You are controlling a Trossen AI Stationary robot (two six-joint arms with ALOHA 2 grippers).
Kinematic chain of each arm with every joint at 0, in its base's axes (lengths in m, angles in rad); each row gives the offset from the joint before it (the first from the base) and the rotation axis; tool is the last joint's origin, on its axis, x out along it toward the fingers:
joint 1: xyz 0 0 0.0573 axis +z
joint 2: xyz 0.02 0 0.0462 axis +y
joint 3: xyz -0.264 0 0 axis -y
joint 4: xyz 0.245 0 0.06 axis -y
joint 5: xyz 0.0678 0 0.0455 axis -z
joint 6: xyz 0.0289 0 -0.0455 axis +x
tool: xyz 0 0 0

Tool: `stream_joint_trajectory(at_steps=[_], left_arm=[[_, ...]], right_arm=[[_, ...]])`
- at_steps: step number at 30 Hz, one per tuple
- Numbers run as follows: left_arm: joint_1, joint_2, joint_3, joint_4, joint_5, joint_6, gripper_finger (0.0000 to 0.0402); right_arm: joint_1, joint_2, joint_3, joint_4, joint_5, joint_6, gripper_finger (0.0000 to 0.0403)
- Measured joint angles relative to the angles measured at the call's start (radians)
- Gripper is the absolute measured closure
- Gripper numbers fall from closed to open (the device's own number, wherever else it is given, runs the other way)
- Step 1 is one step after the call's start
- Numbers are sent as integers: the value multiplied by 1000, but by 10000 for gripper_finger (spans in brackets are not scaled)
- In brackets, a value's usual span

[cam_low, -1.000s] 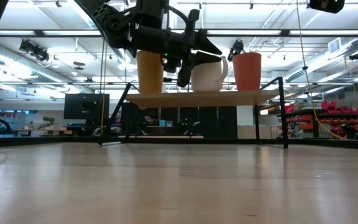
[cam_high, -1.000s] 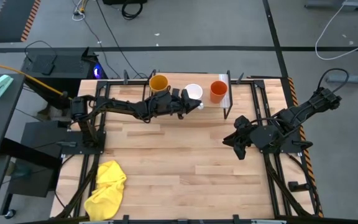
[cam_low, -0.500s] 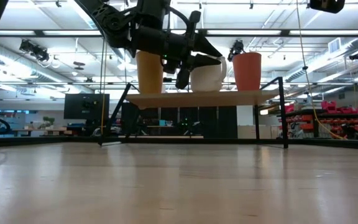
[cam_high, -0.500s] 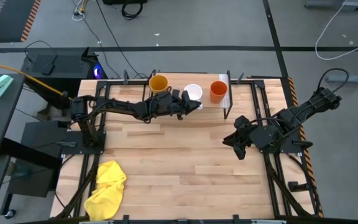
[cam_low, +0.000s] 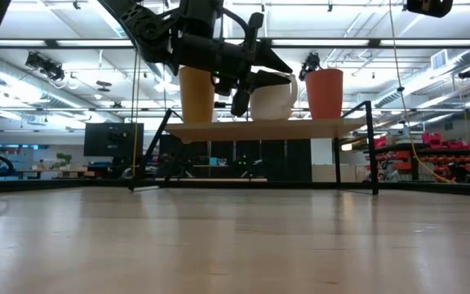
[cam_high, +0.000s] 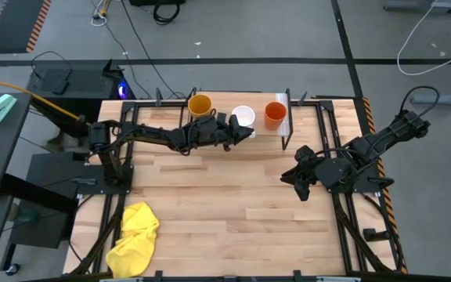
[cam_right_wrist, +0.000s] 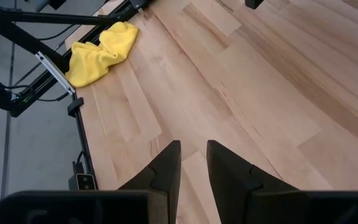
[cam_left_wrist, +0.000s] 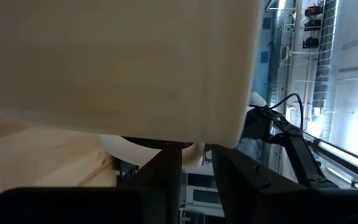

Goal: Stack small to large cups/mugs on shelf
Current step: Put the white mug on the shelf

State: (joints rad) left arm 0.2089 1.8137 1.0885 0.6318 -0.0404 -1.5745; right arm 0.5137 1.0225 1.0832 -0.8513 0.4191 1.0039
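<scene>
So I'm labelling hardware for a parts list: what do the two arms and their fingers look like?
Both arms are dark, nearly black, built of slim jointed segments with bulkier housings at the joints. The left arm and the right arm look alike, with no visible coloured markings. The right gripper has two flat, dark, angular fingers tapering toward their tips. The left gripper has matching dark fingers.

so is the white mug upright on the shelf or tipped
Upright: in the low view the white mug stands level on the shelf, and the high view shows its round open mouth facing up.
</scene>
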Motion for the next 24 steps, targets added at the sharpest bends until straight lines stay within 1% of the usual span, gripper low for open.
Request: stream_joint_trajectory(at_steps=[24], left_arm=[[-5, -1, 0, 0, -2, 16, 304]], right_arm=[[0, 0, 0, 0, -1, -4, 317]])
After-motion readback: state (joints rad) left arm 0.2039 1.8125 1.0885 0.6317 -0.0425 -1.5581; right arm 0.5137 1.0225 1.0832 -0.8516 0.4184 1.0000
